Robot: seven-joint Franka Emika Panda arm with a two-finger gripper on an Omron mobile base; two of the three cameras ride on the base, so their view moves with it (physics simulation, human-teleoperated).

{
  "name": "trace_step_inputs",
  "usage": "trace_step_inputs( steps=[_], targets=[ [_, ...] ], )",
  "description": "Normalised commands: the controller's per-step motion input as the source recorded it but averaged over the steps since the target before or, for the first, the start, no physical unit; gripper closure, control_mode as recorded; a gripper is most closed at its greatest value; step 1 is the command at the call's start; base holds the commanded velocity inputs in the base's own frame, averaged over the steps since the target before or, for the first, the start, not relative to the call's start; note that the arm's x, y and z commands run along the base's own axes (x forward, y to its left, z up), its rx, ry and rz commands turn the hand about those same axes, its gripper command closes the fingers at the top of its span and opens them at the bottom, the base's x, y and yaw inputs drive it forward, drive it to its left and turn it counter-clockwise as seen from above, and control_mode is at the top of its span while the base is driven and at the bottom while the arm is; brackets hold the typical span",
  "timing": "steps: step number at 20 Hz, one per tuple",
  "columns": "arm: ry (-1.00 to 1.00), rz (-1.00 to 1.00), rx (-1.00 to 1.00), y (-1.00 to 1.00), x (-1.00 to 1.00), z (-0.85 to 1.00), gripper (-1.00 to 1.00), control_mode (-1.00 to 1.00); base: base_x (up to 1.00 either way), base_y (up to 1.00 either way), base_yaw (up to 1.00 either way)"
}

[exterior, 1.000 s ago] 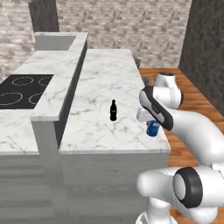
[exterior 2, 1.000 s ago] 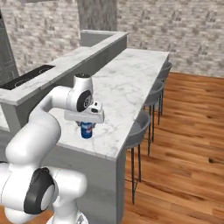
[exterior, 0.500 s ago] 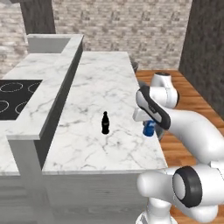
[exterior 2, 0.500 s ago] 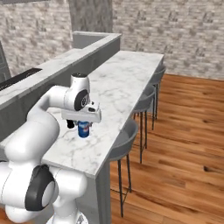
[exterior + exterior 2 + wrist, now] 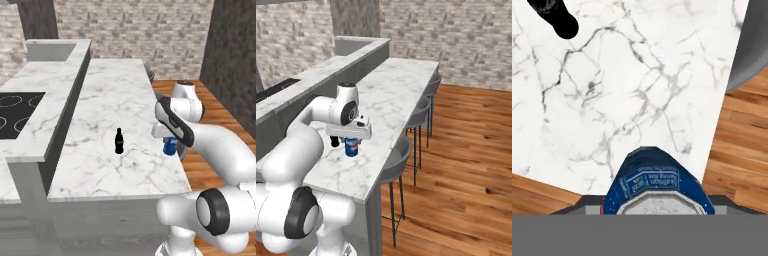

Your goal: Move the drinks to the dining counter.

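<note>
The blue soda can (image 5: 351, 148) hangs in my gripper (image 5: 350, 141), which is shut on it just over the near right part of the dining counter (image 5: 115, 100). The left base view has the can (image 5: 170, 146) under the white hand, close to the counter's right edge. Seen from above in the hand view, the can (image 5: 657, 186) shows its silver top, with marble below it and the counter edge close by. Whether it touches the marble I cannot tell. The black bottle (image 5: 119, 141) stands upright on the counter, a short way left of the can, and its base (image 5: 554, 17) shows at the hand view's top left.
A raised marble ledge (image 5: 60, 105) runs along the counter's left side, with a black cooktop (image 5: 15, 112) beyond it. Grey bar stools (image 5: 406, 150) line the counter's right edge over a wooden floor (image 5: 466, 165). A brick wall closes the far end.
The whole picture has shifted in both base views, so the base has driven along the counter. The can stays in the shut gripper. The bottle stands where it was.
</note>
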Motion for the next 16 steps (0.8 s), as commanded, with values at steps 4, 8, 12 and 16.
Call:
trace_step_inputs(
  steps=[4,8,12,16],
  targets=[
    [0.0,0.0,0.0,0.0,0.0,0.0,1.0,1.0,0.49,0.01,-0.02],
    [0.0,0.0,0.0,0.0,0.0,0.0,1.0,1.0,0.48,0.04,-0.02],
    [0.0,0.0,0.0,0.0,0.0,0.0,1.0,1.0,0.5,0.06,0.0],
    [0.1,0.0,0.0,0.22,0.76,-0.16,1.0,-1.0,0.0,0.0,0.0]
  ],
)
